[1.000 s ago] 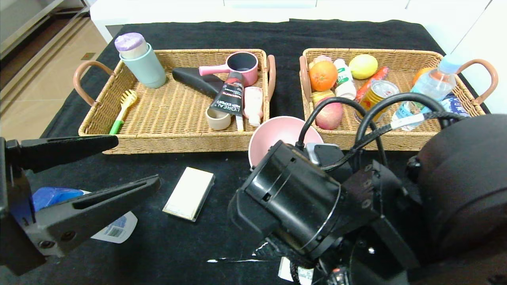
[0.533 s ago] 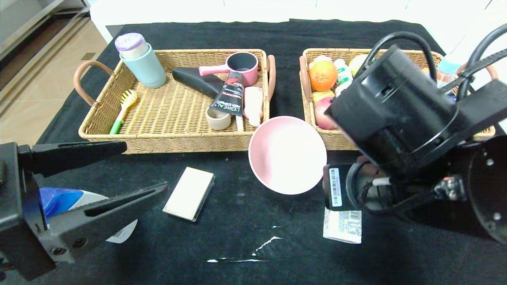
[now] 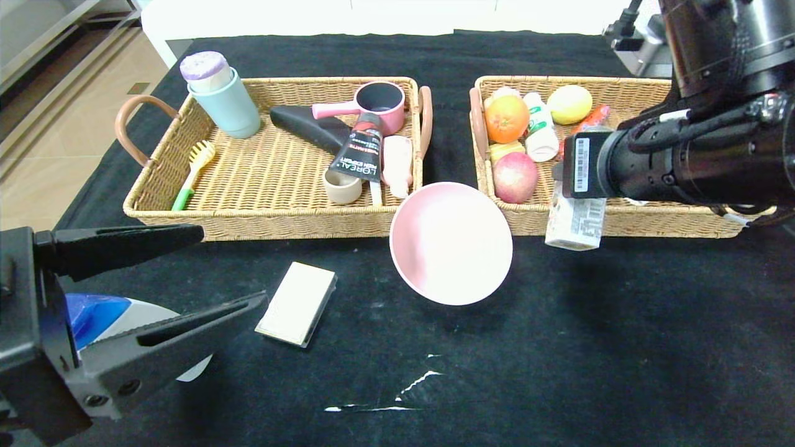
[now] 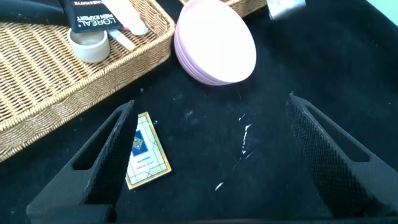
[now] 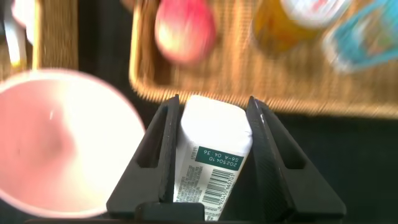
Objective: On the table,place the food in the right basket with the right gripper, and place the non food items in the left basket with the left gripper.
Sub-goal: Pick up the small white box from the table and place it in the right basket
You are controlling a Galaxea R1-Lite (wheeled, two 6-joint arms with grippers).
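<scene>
I'm mid-carry on a food item. Largest first: the black-cloth worktop [image 3: 559, 347] lies well below my right hand [image 3: 574, 214], and the right tan wicker basket [image 3: 621, 218] has its near rim just beyond that hand, with the red-pink round fruit [image 3: 515, 177] already lying inside. The left tan wicker basket [image 3: 267, 220] sits across from my left hand [image 3: 227, 267], which hovers low with its fingers spread wide and nothing between them; under it are the white bottle with a blue cap [image 3: 118, 316] and, just beside its fingertips, the flat cream box [image 3: 297, 302]. The wide pink bowl [image 3: 451, 242] rests between the two hands. My right hand is clamped on the small white packet with a green label and barcode [image 5: 208, 158], hanging it fingers-down over the basket's front edge. Next I judge I must push forward past the rim, then let go over a free patch. The right forearm reaches in level from the side.
</scene>
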